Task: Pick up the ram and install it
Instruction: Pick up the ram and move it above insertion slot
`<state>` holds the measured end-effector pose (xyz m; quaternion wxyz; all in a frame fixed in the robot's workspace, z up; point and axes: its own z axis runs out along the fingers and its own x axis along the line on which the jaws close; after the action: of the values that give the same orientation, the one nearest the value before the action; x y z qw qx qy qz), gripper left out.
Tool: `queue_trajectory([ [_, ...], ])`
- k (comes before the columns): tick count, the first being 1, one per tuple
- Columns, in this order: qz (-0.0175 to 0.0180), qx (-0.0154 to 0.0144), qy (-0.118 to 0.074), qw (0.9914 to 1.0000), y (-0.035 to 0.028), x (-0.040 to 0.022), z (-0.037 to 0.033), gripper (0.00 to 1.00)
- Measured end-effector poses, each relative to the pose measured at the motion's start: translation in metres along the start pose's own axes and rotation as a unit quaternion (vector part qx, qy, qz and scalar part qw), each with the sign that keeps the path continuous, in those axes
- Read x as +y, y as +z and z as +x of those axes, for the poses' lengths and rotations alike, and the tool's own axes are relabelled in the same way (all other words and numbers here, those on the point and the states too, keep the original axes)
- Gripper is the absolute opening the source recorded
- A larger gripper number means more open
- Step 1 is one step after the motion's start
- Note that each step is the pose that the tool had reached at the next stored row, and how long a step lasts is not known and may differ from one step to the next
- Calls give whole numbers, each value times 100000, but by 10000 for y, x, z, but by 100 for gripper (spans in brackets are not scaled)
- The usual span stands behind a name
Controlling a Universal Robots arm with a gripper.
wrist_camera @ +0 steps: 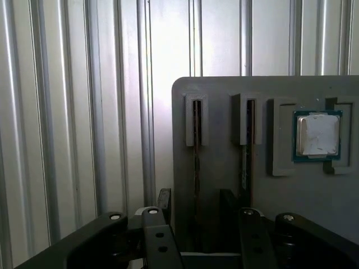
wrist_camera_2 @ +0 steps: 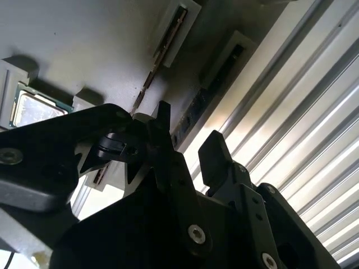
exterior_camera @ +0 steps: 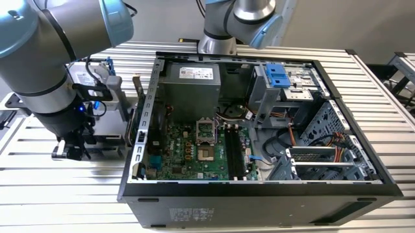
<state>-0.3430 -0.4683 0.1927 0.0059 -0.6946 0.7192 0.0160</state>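
Observation:
The ram (wrist_camera: 196, 151) stands on edge in a slot of a grey holder (wrist_camera: 224, 89). It is a thin dark stick, and its chips show in the second wrist view (wrist_camera_2: 193, 109). My gripper (wrist_camera: 195, 203) is open, with one black finger on each side of this stick and space between them. In the second wrist view the gripper (wrist_camera_2: 188, 134) straddles the same slot. A second ram stick (wrist_camera: 247, 145) sits in the neighbouring slot. In the exterior view the gripper (exterior_camera: 68, 150) hangs low over the table, on the exterior view's left of the open computer case (exterior_camera: 139, 121).
A square silver processor chip (wrist_camera: 318, 134) lies in a recess of the holder beside the slots. Inside the case, the green motherboard carries long dark memory slots (exterior_camera: 236, 153). A drive in a blue frame (exterior_camera: 91, 77) sits inside the case. The table is ribbed metal (exterior_camera: 65, 194).

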Motion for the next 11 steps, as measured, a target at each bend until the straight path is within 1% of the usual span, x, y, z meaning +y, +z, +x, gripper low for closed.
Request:
queue_trajectory([
  [9,-1,18,-13,100000,3,0,0,100],
  [10,-1,21,-11,100000,3,0,0,0],
  [11,1,23,-12,100000,3,0,0,0],
])
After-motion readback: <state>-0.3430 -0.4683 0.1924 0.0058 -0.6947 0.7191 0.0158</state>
